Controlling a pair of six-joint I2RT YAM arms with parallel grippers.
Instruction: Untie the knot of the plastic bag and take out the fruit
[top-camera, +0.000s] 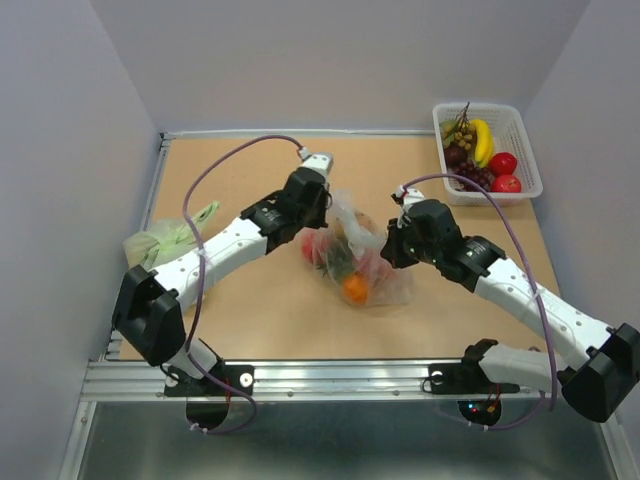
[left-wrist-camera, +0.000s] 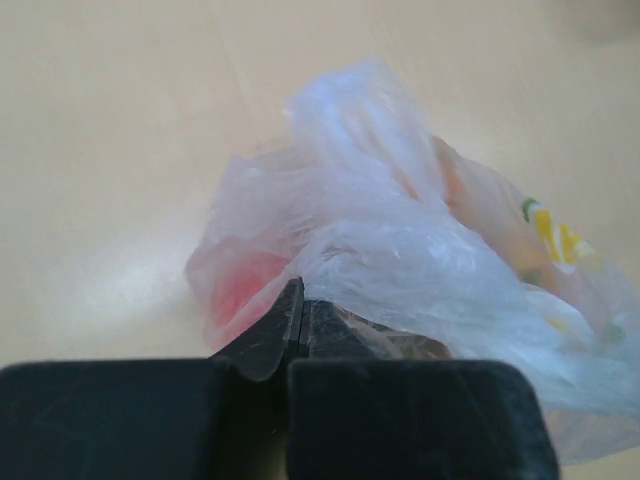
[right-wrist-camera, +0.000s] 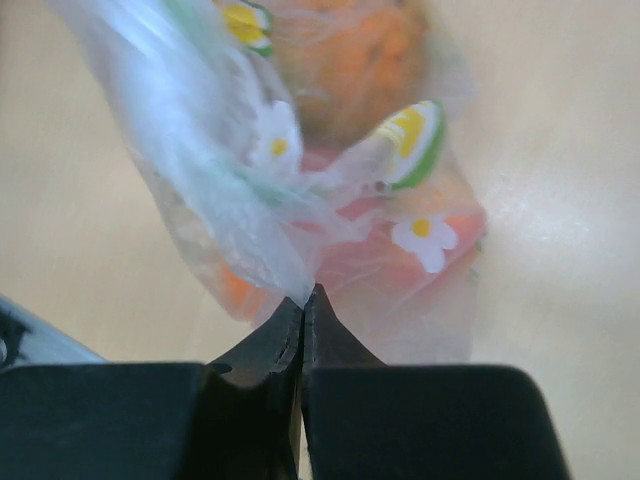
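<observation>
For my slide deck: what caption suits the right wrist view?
Right end effector shut on the crinkly transparent plastic bag holding orange and pink fruit.

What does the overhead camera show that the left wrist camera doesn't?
Only the overhead view: the left arm and right arm, a green bag at the table's left edge, and a white basket holding a banana at the far right.
Only the left wrist view: the left pincer close up, shut on a fold of film, with a red fruit blurred behind it.
Both: the plastic bag lying on the tan table.
</observation>
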